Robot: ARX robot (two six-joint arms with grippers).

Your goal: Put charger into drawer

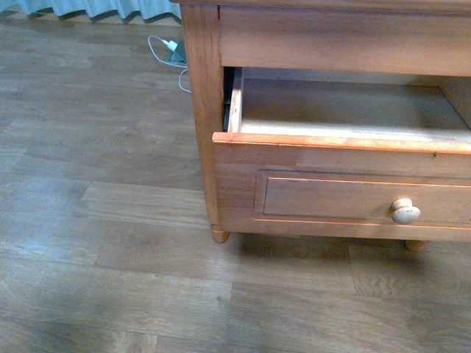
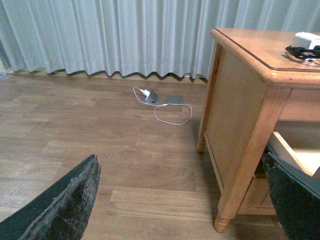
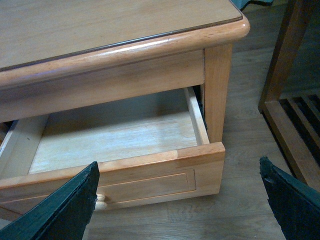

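The drawer (image 1: 331, 198) stands pulled open at the bottom of the wooden cabinet (image 2: 240, 125); its front has a recessed panel and a round pale knob (image 1: 405, 212). The bare pale inside of the drawer (image 3: 120, 142) holds nothing. A small black item, the charger (image 2: 300, 51), lies on the cabinet top beside a white block (image 2: 307, 39), partly cut off by the picture's edge. My left gripper (image 2: 180, 210) hangs open over the floor beside the cabinet's corner leg. In front of the drawer's front panel, my right gripper (image 3: 177, 210) is open and holds nothing. Neither arm shows in the front view.
A white plug with a white cable (image 2: 145, 93) lies on the wooden floor near the pale curtain (image 2: 125, 35); that plug (image 1: 174, 48) also shows in the front view. A wooden rack (image 3: 295, 115) stands close beside the cabinet on the drawer's far side.
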